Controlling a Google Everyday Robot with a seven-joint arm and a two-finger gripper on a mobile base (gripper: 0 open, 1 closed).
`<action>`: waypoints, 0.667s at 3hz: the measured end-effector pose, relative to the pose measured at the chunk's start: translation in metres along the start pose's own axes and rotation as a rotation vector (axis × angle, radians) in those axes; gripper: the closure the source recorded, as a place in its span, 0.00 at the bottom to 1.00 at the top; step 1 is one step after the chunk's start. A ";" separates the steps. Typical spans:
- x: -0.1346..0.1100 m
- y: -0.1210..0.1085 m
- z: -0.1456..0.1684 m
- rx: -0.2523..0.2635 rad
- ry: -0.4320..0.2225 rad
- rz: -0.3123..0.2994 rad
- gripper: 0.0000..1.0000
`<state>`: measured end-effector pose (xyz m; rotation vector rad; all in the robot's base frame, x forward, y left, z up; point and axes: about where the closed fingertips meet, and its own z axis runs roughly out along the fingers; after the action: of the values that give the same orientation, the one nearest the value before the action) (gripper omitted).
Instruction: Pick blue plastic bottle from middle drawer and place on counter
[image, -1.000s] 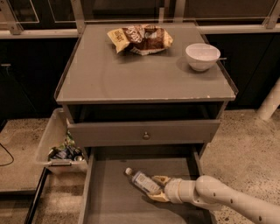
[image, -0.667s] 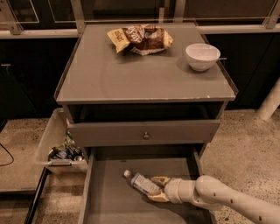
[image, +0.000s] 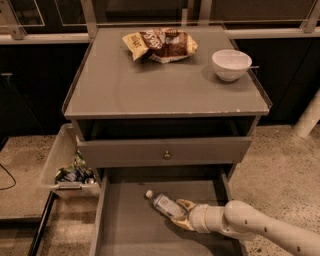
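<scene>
The blue plastic bottle lies on its side on the floor of the open middle drawer, white cap pointing to the upper left. My gripper reaches in from the lower right on a white arm and its tan fingers sit on either side of the bottle's lower end. The bottle rests low in the drawer. The counter is the grey top of the cabinet above.
A brown-and-yellow snack bag and a white bowl sit on the counter. A shut drawer panel with a round knob overhangs the open drawer. A clear bin of cans stands on the floor at the left.
The bottle and my gripper have barely moved inside the drawer, with the bottle's lower end staying between the fingers.
</scene>
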<state>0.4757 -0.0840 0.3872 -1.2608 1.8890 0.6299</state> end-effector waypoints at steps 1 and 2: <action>-0.003 0.000 -0.012 -0.023 0.017 0.020 1.00; -0.027 -0.002 -0.040 -0.083 0.013 0.014 1.00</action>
<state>0.4704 -0.0997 0.4325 -1.3082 1.9011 0.7149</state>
